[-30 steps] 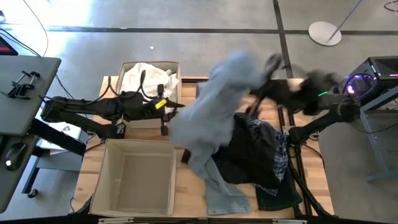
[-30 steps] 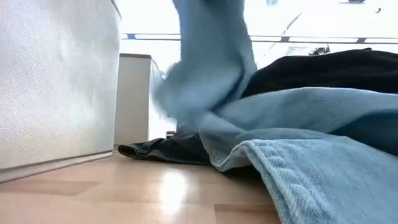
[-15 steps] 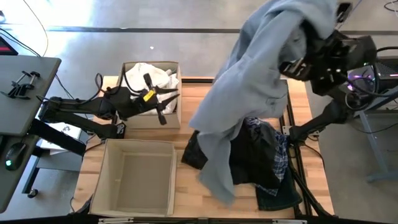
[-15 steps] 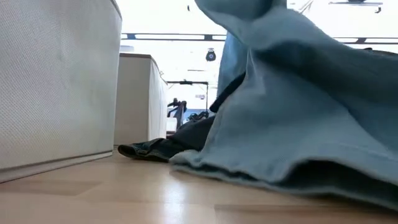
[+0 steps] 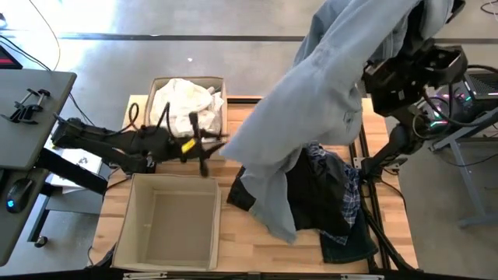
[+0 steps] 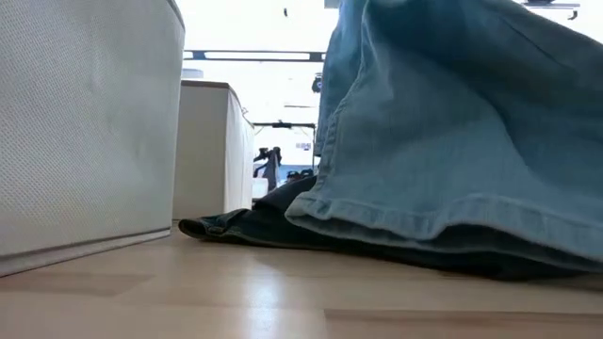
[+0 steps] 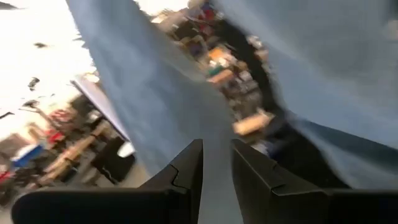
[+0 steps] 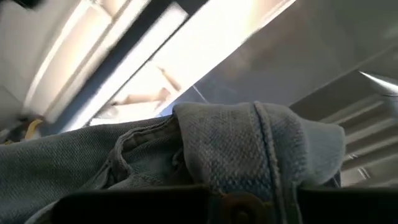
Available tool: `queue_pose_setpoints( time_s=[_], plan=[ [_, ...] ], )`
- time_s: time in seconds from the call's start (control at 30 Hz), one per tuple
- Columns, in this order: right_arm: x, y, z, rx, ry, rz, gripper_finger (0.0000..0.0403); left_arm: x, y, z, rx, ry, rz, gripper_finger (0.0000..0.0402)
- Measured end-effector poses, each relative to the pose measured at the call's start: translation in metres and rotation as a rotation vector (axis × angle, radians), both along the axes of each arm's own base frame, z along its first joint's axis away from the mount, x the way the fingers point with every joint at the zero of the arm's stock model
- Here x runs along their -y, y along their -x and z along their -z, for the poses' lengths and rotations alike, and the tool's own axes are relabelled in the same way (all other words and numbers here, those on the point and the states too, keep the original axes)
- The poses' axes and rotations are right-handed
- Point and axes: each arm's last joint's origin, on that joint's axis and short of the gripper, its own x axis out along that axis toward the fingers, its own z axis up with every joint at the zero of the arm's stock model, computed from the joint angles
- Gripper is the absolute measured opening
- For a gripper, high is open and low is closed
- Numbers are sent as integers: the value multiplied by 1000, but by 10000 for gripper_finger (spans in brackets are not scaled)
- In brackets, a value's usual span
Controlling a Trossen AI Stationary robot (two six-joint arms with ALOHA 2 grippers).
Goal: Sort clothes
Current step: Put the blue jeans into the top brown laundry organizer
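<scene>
Clamped on the pale blue denim garment [image 5: 327,101], the right gripper [image 5: 416,19] risks its trailing hem dragging the dark clothes pile [image 5: 327,202]; beside the pile, the left gripper [image 5: 204,144] has narrowly parted fingers.

Hidden: pale denim garment [image 5: 327,101] is draping over your right gripper, covering its fingers in the high view | Cut off: garment's top is running past the frame edge | Blurred: left gripper [image 5: 204,148] is smearing; room behind it in the left wrist view is unreadable | Low view: denim is blocking your dark pile [image 6: 245,224].
</scene>
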Motion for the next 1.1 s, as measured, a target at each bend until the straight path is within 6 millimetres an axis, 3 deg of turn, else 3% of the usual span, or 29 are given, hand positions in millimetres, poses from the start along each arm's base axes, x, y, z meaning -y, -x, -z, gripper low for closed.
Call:
queue_pose_setpoints(
  time_s=[0.17,0.3,0.43,0.57,0.67,0.8,0.97,1.1],
  plan=[
    [6,-1,-2,-55,-12,25,7,31,18,16,-188,132,257,69],
    [10,-4,-1,-94,-37,-43,7,49,5,29,-268,242,479,67],
    [13,-10,1,-107,-63,-111,7,50,-35,52,-258,164,333,55],
    [9,-15,3,-140,-24,-199,8,32,-75,64,-110,8,52,44],
    [2,-16,4,-171,73,-350,8,6,-98,56,135,-66,-167,37],
    [-12,-20,6,-247,131,-529,9,-28,-113,29,409,-105,-194,30],
    [-26,-29,12,-385,135,-639,9,-65,-123,-11,449,-88,-52,12],
    [-31,-29,15,-487,129,-623,9,-82,-123,-47,439,-86,-38,2]
  ],
)
